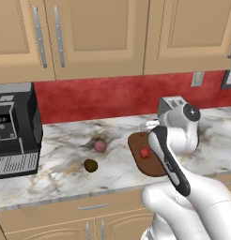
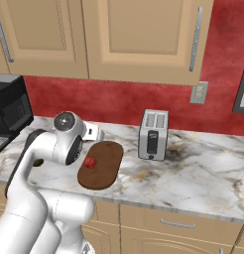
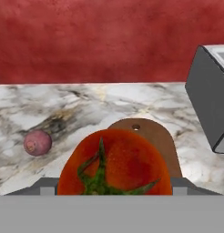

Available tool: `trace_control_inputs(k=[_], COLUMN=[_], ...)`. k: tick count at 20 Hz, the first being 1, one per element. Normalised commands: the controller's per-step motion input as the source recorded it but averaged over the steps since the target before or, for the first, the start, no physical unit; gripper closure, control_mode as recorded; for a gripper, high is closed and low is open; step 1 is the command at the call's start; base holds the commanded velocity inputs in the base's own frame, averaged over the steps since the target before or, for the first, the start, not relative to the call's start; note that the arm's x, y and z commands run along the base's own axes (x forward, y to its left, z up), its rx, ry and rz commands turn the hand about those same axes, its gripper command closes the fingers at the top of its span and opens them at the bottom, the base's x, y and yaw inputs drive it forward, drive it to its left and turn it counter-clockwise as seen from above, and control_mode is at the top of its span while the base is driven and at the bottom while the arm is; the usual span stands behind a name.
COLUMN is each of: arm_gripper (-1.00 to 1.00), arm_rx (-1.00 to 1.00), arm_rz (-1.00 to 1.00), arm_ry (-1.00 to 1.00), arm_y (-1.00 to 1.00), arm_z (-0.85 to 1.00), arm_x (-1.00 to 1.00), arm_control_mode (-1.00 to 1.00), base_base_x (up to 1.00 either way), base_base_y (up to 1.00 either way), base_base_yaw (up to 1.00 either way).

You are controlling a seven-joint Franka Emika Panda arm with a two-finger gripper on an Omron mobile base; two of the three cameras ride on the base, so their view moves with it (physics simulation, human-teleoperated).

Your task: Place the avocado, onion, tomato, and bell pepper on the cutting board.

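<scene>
Close in the hand view, a red tomato (image 3: 116,154) with a green stem sits between the fingers of my gripper (image 3: 114,189), which is shut on it. The bell pepper shows as a small red ball (image 1: 144,153) on the middle of the dark oval cutting board (image 1: 136,143), beside my forearm. The pinkish onion (image 1: 100,146) lies on the counter left of the board. In front of the onion and slightly left lies the dark avocado (image 1: 90,165).
A silver toaster (image 2: 152,134) stands right of the board near the red wall. A black coffee machine (image 1: 14,131) fills the counter's left end. My own arm covers the board's right side in the left base view. Marble counter (image 2: 203,173) stretches right of the toaster.
</scene>
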Motion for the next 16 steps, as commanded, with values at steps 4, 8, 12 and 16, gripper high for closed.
trace_control_inputs(k=[4, 8, 12, 16], arm_gripper=[1.00, 1.00, 1.00, 1.00], arm_rx=[-0.01, -0.04, -0.04, -0.08], arm_rz=[0.00, 0.00, 0.00, 0.00], arm_ry=[0.09, 0.07, 0.04, 0.00], arm_y=[-0.01, 0.00, 0.00, 0.00], arm_z=[0.00, -0.04, -0.25, -0.53], arm_x=[0.16, 0.18, 0.10, 0.00], arm_control_mode=[-1.00, -1.00, -1.00, -1.00], base_base_x=[0.00, 0.00, 0.00, 0.00], base_base_y=[0.00, 0.00, 0.00, 0.00], base_base_yaw=[0.00, 0.00, 0.00, 0.00])
